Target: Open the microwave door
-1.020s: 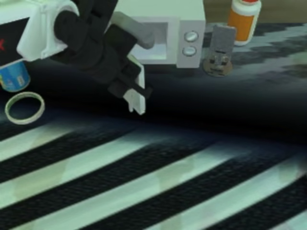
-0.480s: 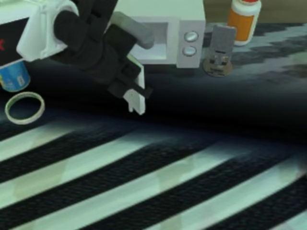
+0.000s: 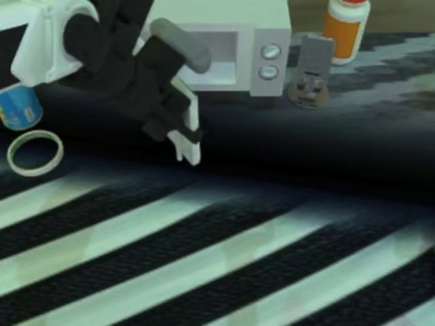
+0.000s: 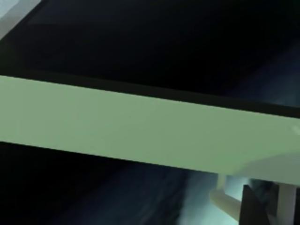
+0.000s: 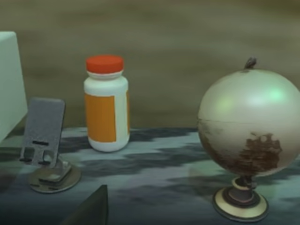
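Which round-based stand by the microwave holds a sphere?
The globe stand: its ringed base carries a ball, while the phone stand beside the orange bottle carries a flat grey plate.

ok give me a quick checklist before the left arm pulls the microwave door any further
1. Small white boxy microwave cavity showing: ok, its inside is exposed in the top view.
2. Flat white door panel swung out from the front: ok, it stands edge-on toward the camera.
3. Left pincer on the door's free edge: ok; whether it is clamped: cannot tell.
4. Swing path toward the pale tape ring and blue can: ok, bare cloth lies between.
5. Grey phone stand and orange-labelled white bottle clear of the door: ok, both sit on the knob side.
6. Right pincer position: ok, it faces the phone stand, bottle and globe, away from the door.
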Robot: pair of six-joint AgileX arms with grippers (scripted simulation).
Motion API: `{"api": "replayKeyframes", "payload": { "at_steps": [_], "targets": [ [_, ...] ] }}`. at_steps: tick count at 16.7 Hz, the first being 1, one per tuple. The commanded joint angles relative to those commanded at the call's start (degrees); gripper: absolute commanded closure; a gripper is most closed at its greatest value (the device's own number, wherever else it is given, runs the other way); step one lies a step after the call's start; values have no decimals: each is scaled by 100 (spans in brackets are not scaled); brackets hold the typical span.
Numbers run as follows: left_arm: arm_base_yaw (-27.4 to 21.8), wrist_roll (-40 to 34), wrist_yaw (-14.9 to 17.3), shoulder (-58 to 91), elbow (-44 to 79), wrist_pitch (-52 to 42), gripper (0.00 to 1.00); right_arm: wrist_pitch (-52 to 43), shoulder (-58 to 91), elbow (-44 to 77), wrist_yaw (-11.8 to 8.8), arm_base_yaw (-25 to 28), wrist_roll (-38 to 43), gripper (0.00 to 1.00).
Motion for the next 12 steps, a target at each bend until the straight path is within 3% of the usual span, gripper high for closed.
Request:
{"api": "replayKeyframes", "payload": {
  "at_steps": [4,12],
  "targets": [
    [182,440,218,-91,-120,-84,100,0,0,0,0,0,0,0],
    [183,443,219,-91,-121,-85,100,0,0,0,0,0,0,0]
  ]
}}
